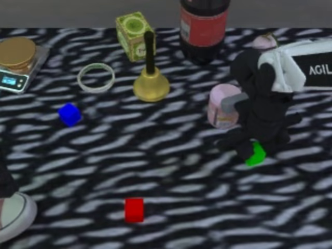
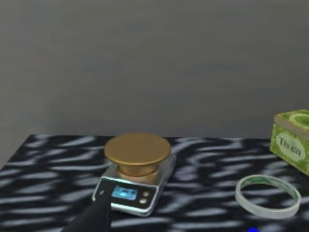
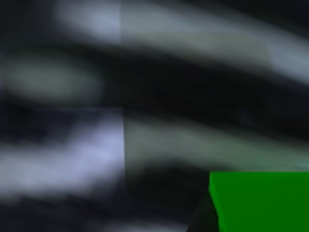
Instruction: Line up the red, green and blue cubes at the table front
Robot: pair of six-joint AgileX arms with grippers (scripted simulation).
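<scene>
Right gripper point(image 1: 252, 150) down over green cube point(image 1: 256, 154) (grip state hidden, cannot tell), apparently touching, beside pink jar point(image 1: 222, 106)

Right arm reaching in from the right edge, right gripper point(image 1: 252, 148) lowered near the tabletop; left arm parked at the left edge

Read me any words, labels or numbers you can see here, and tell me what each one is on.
"AGIL", cut off at the picture's edge: right arm.
Green box: one short word, too blurred to read.
Bottle: red label, unreadable.
Scale: lit display, no digits legible.
</scene>
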